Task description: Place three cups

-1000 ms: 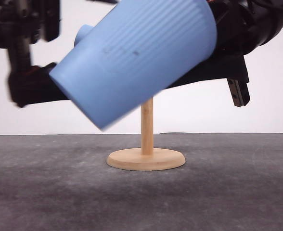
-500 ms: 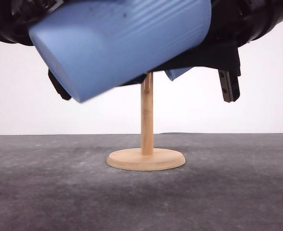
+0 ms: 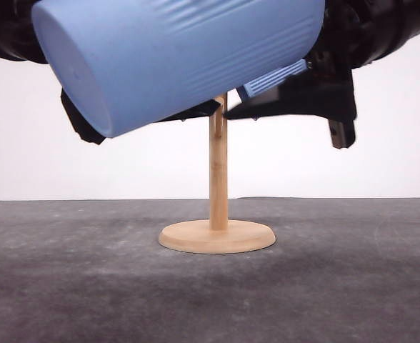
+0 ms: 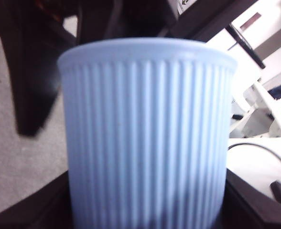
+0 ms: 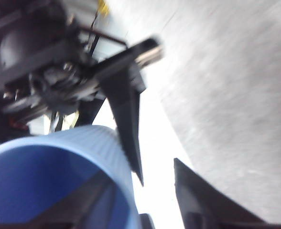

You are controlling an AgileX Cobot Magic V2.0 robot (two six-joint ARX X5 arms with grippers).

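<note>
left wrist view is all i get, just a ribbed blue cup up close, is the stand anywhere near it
Observer: Yes. The front view shows the wooden stand on the grey table, its post upright, and no cup on the part that shows.
Operator: any other cup up there
Observer: The front view has two: a big tilted cup high over the stand, and a ribbed blue edge behind it. I cannot tell which is your ribbed cup.
Operator: what's the right arm got
Observer: The right wrist view looks into an open cup mouth. Its rim sits between the right pincer fingers, with one finger inside.
</note>
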